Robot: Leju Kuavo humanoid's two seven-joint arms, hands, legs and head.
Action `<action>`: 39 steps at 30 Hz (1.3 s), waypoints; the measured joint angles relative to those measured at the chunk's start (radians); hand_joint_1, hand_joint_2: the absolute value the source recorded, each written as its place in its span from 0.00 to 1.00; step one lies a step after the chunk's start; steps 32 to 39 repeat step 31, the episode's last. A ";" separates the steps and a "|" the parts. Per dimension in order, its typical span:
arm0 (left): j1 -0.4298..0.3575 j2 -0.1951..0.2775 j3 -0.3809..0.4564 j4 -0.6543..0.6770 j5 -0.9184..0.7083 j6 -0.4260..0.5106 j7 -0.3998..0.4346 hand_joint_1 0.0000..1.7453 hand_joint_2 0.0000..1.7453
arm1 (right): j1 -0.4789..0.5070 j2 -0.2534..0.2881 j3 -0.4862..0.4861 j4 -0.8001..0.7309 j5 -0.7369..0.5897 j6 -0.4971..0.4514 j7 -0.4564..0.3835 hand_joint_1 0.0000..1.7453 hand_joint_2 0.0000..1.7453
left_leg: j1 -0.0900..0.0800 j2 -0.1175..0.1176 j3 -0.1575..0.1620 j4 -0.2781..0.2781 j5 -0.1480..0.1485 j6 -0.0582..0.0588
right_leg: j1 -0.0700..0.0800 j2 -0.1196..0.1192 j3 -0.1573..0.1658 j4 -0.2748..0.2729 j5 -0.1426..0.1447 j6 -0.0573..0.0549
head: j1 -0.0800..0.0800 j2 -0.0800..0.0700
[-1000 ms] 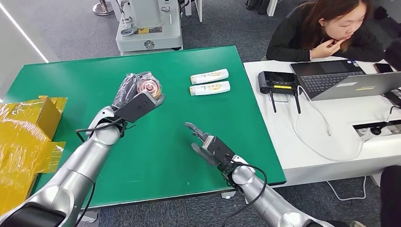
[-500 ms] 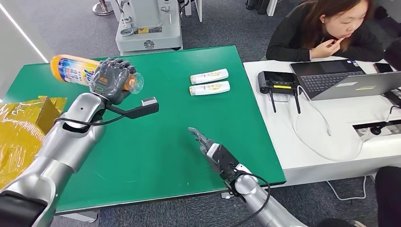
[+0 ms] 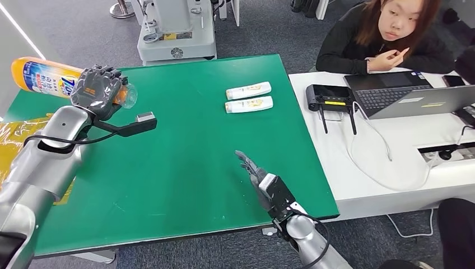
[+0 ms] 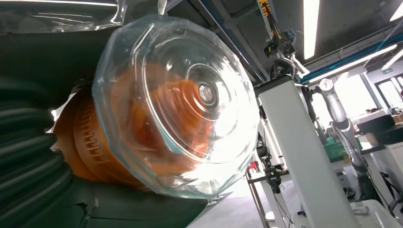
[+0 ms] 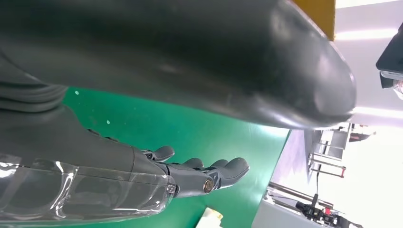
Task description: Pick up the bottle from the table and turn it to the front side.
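**Above the table's left corner, the bottle lies sideways in the left hand**

Above the far left corner of the green table (image 3: 185,168), the robot's left hand (image 3: 96,89) holds the orange plastic bottle with the blue and white label (image 3: 47,78) up in the air, clear of the table top. The dark fingers are wrapped around the bottle near its cap end, and the hand covers that part of the body. The long axis of the bottle is almost level. Its base points away to the left, past the table edge, and its clear domed plastic cap (image 4: 180,109) points to the right, toward the middle of the table. In the left wrist view the cap faces the camera directly, though the axis runs across the line of the forearm.

The right hand (image 3: 259,178) is low over the near right part of the table, well apart from the bottle. Its fingers are stretched out and a little apart, and it holds nothing.

I judge that the coming turn depends on this axis: the label wraps around the body, so a turn of the left hand about the length of the bottle should bring the front side to face forward. The left hand alone is placed for this.

Two small white tubes with orange print (image 3: 248,97) lie side by side on the far part of the table, untouched.
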 joint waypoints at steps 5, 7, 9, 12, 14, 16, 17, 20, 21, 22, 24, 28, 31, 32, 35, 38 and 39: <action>-0.002 0.009 0.000 0.001 -0.012 -0.003 0.003 1.00 1.00 | 0.013 0.000 -0.009 -0.014 0.000 -0.004 0.000 0.00 0.00 | 0.000 0.000 0.000 0.000 0.000 0.000 | 0.000 0.000 0.000 0.000 0.000 0.000 | 0.000 0.000; -0.005 0.020 0.000 0.003 -0.021 -0.011 0.008 1.00 1.00 | 0.030 0.000 -0.019 -0.032 0.001 -0.008 0.001 0.00 0.00 | 0.000 0.000 0.000 0.000 0.000 0.000 | 0.000 0.000 0.000 0.000 0.000 0.000 | 0.000 0.000; -0.008 0.039 0.000 0.005 -0.025 -0.021 0.014 1.00 1.00 | 0.049 0.000 -0.032 -0.051 0.001 -0.008 0.004 0.00 0.00 | 0.000 0.001 0.000 0.000 0.000 0.000 | 0.000 0.001 0.000 0.000 0.000 0.000 | 0.000 0.000; -0.007 0.092 0.006 0.002 -0.014 -0.047 0.021 1.00 1.00 | 0.077 0.001 -0.055 -0.081 0.003 -0.001 0.012 0.00 0.00 | 0.000 0.003 0.000 0.000 0.000 0.000 | 0.001 0.004 -0.001 0.001 0.000 0.000 | 0.000 0.000; 0.000 0.138 0.019 -0.008 -0.001 -0.066 0.023 1.00 1.00 | 0.096 0.002 -0.073 -0.101 0.007 0.006 0.019 0.00 0.00 | 0.001 0.004 0.000 0.000 0.000 0.000 | 0.001 0.005 -0.001 0.001 0.000 0.000 | 0.000 0.000; 0.017 0.187 0.042 -0.028 0.014 -0.088 0.031 1.00 1.00 | 0.118 0.003 -0.095 -0.124 0.015 0.012 0.026 0.00 0.00 | 0.002 0.004 0.000 -0.001 -0.001 -0.001 | 0.002 0.005 -0.002 0.001 0.000 -0.001 | 0.000 0.000; 0.029 0.213 0.056 -0.042 0.019 -0.105 0.042 1.00 1.00 | 0.130 0.004 -0.106 -0.138 0.019 0.015 0.029 0.00 0.00 | 0.002 0.004 0.000 -0.001 -0.001 -0.001 | 0.002 0.005 -0.002 0.001 0.000 -0.001 | 0.000 0.000; 0.098 0.291 0.118 -0.108 0.017 -0.178 0.094 1.00 1.00 | 0.157 0.006 -0.140 -0.176 0.034 0.035 0.041 0.00 0.00 | 0.002 0.006 0.000 -0.001 -0.002 -0.003 | 0.002 0.007 -0.002 0.001 -0.001 -0.001 | 0.000 0.000; 0.131 0.315 0.143 -0.135 0.014 -0.199 0.108 1.00 1.00 | 0.161 0.007 -0.148 -0.183 0.038 0.043 0.042 0.00 0.00 | 0.002 0.007 0.000 -0.002 -0.002 -0.003 | 0.002 0.008 -0.002 0.001 -0.001 -0.002 | 0.000 0.000; 0.167 0.339 0.170 -0.164 0.012 -0.215 0.117 1.00 1.00 | 0.163 0.007 -0.155 -0.187 0.039 0.048 0.042 0.00 0.00 | 0.002 0.007 0.000 -0.002 -0.002 -0.003 | 0.002 0.009 -0.003 0.001 -0.001 -0.002 | 0.000 0.000; 0.240 0.383 0.228 -0.224 0.010 -0.240 0.119 1.00 1.00 | 0.167 0.009 -0.167 -0.193 0.039 0.053 0.042 0.00 0.00 | 0.003 0.008 0.000 -0.002 -0.002 -0.003 | 0.002 0.009 -0.003 0.001 -0.001 -0.002 | 0.000 0.000; 0.343 0.442 0.325 -0.318 0.003 -0.295 0.103 1.00 1.00 | 0.175 0.013 -0.180 -0.213 0.043 0.058 0.048 0.00 0.00 | 0.003 0.005 -0.001 -0.001 -0.002 -0.003 | 0.002 0.006 -0.003 0.001 -0.002 -0.003 | 0.000 0.000; 0.379 0.465 0.359 -0.356 0.016 -0.343 0.091 1.00 1.00 | 0.176 0.015 -0.184 -0.226 0.052 0.062 0.058 0.00 0.00 | 0.002 0.004 -0.001 -0.001 -0.002 -0.003 | 0.002 0.005 -0.003 0.001 -0.002 -0.003 | 0.000 0.000; 0.379 0.465 0.359 -0.356 0.016 -0.343 0.091 1.00 1.00 | 0.176 0.015 -0.184 -0.226 0.052 0.062 0.058 0.00 0.00 | 0.002 0.004 -0.001 -0.001 -0.002 -0.003 | 0.002 0.005 -0.003 0.001 -0.002 -0.003 | 0.000 0.000; 0.379 0.465 0.359 -0.356 0.016 -0.343 0.091 1.00 1.00 | 0.176 0.015 -0.184 -0.226 0.052 0.062 0.058 0.00 0.00 | 0.002 0.004 -0.001 -0.001 -0.002 -0.003 | 0.002 0.005 -0.003 0.001 -0.002 -0.003 | 0.000 0.000; 0.379 0.465 0.359 -0.356 0.016 -0.343 0.091 1.00 1.00 | 0.176 0.015 -0.184 -0.226 0.052 0.062 0.058 0.00 0.00 | 0.002 0.004 -0.001 -0.001 -0.002 -0.003 | 0.002 0.005 -0.003 0.001 -0.002 -0.003 | 0.000 0.000; 0.379 0.465 0.359 -0.356 0.016 -0.343 0.091 1.00 1.00 | 0.176 0.015 -0.184 -0.226 0.052 0.062 0.058 0.00 0.00 | 0.002 0.004 -0.001 -0.001 -0.002 -0.003 | 0.002 0.005 -0.003 0.001 -0.002 -0.003 | 0.000 0.000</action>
